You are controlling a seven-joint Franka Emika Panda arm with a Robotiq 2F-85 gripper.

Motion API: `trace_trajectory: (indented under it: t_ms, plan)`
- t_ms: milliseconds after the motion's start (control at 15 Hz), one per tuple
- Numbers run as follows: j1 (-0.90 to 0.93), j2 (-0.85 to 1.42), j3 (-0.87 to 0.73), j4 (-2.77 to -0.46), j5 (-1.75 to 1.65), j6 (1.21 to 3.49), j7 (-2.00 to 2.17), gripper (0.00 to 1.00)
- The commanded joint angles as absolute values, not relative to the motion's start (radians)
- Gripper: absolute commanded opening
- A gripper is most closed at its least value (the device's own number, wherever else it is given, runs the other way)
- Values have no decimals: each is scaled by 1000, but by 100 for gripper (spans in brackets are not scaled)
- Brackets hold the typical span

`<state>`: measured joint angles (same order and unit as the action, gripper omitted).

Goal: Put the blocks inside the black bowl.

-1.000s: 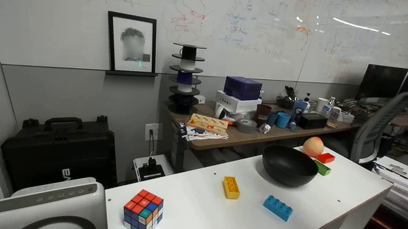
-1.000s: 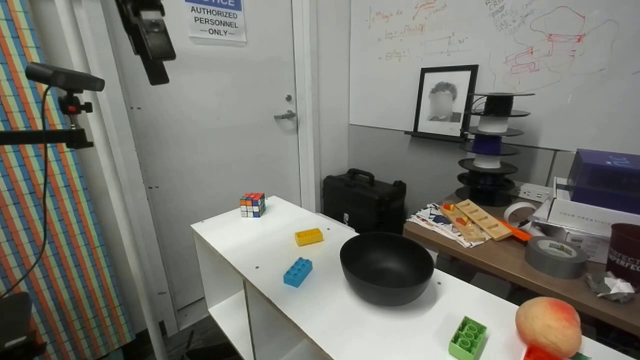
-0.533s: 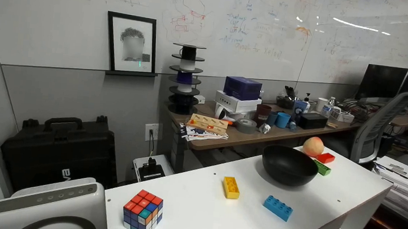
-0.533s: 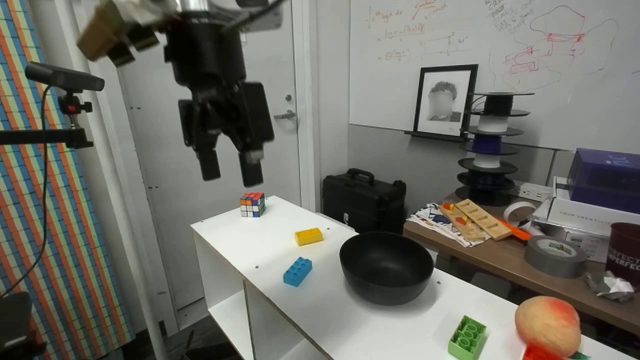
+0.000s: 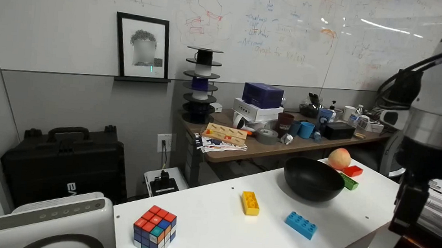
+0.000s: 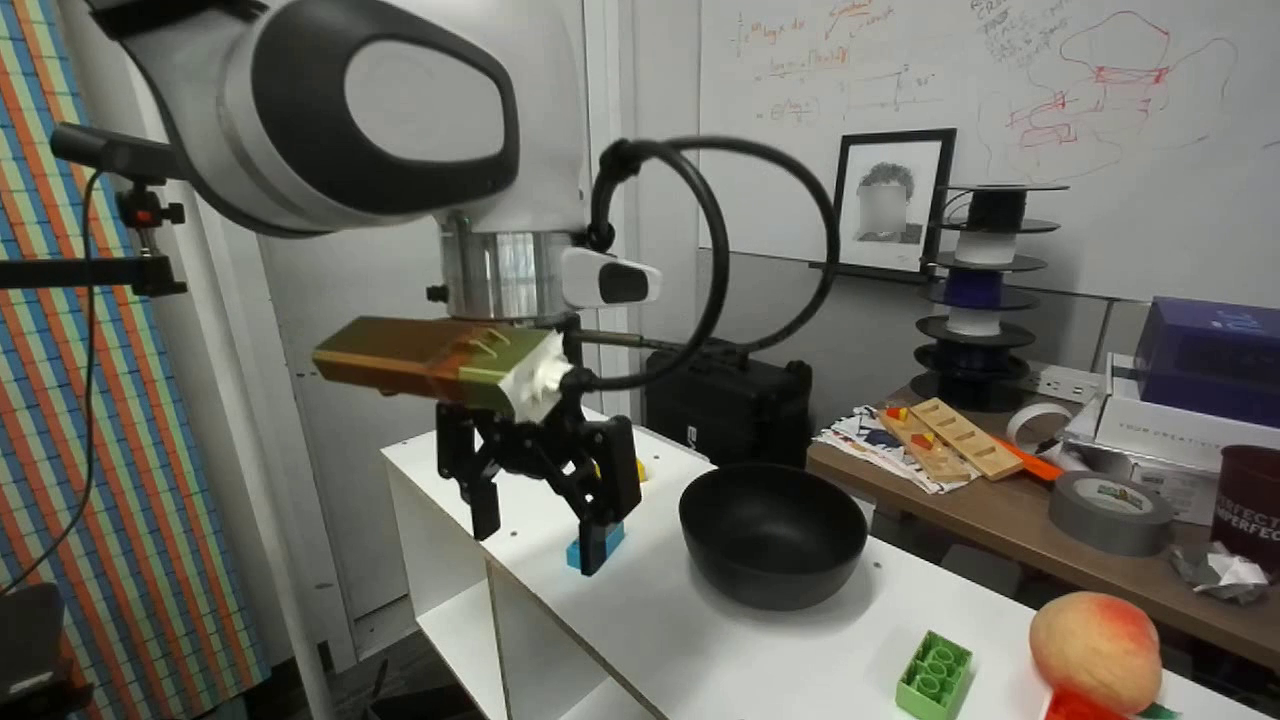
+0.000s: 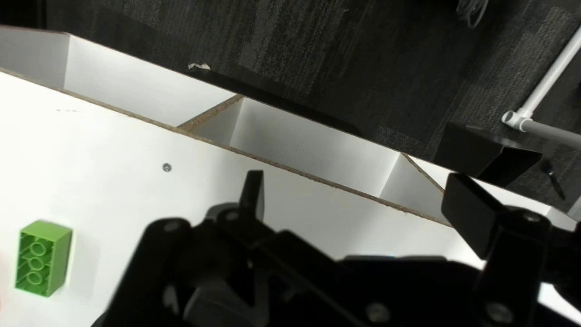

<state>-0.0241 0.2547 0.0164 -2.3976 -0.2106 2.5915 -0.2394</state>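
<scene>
The black bowl (image 5: 298, 189) stands upright on the white table; its dark inside shows no block in an exterior view (image 6: 770, 590). In an exterior view, a yellow block (image 5: 250, 203) and a blue block (image 5: 301, 225) lie on one side of it. A green block (image 5: 349, 182) and a red block (image 5: 352, 171) lie on its other side. The green block also shows in the wrist view (image 7: 59, 261). My gripper (image 6: 543, 535) is open and empty above the table. It partly hides the blue block (image 6: 612, 540) and the yellow block (image 6: 642, 468). In the wrist view the fingertips (image 7: 253, 195) stand wide apart.
A puzzle cube (image 5: 155, 231) stands at one end of the white table (image 5: 204, 237). A peach-orange ball (image 6: 1096, 650) sits by the red block. The table's front edge (image 7: 290, 170) runs under the gripper, above open shelf compartments. A cluttered brown desk (image 5: 218, 155) stands behind.
The arm has come into both exterior views. The gripper has come down from high before the door to lower over the table's front edge. The blocks and bowl have not moved.
</scene>
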Motion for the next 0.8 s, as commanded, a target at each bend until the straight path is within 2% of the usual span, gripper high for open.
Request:
trace_trajectory:
  t_ms: [0,733]
  plan:
    - [-3,388,15,-2316,-245,2692,-245,100]
    - [86,694,9,-2059,-302,2817,-224,100]
